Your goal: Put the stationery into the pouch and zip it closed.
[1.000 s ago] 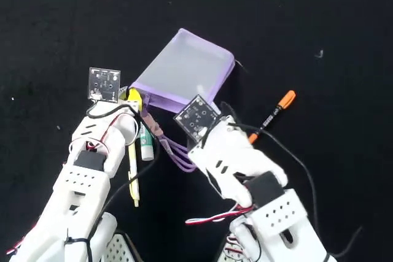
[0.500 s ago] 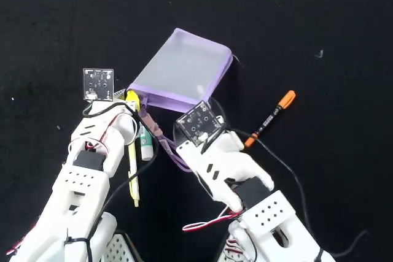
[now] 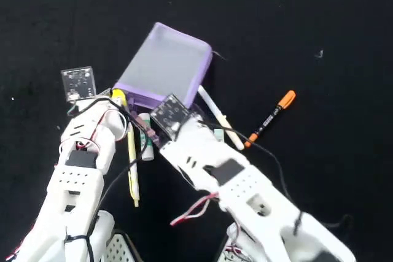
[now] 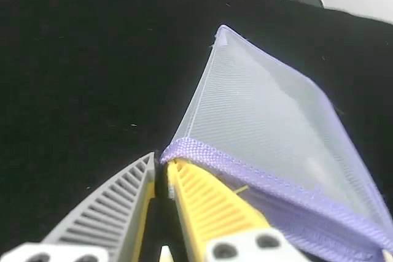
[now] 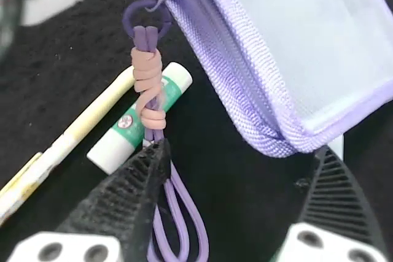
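Black desk: pouch slides left, baring a white pen; left fingers clenched on its corner, right fingers released, nothing packed yet.

Pouch on surface, centre-left. Left pincer at pouch's near left corner, touching it. Glue stick, pen side by side just before pouch, pen to left. Zip cord runs from pouch across glue stick, alongside one jaw of right pincer. Second pen just right of pouch; marker farther right, apart.
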{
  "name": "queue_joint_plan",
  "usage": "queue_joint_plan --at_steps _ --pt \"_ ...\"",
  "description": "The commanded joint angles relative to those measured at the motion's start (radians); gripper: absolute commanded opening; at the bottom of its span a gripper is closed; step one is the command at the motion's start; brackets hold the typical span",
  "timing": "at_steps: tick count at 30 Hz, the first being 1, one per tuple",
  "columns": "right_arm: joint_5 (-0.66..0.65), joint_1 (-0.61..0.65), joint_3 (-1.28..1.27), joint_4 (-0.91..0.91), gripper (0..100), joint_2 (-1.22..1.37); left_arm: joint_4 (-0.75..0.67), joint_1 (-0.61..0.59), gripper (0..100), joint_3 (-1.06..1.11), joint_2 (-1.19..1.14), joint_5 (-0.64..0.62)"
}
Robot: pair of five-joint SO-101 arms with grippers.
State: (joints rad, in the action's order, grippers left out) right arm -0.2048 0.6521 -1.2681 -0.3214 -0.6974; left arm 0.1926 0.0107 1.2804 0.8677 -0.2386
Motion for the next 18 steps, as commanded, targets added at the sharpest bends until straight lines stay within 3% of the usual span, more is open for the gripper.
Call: queue_joint_plan --at_steps 1,5,13,18 --pt "0.005 0.037 0.125 0.063 33.8 0.139 0.003 -0.033 3 -0.047 0.026 -0.051" --pt "-0.003 0.074 0.160 0.000 33.8 0.134 0.002 -0.061 3 -0.050 0.026 -0.054" --pt "-0.005 0.106 0.150 -0.166 33.8 -0.116 0.000 -0.064 3 -0.050 0.026 -0.087" --pt "-0.005 0.193 0.117 -0.141 33.8 -0.122 -0.002 -0.064 3 -0.048 0.026 -0.087"
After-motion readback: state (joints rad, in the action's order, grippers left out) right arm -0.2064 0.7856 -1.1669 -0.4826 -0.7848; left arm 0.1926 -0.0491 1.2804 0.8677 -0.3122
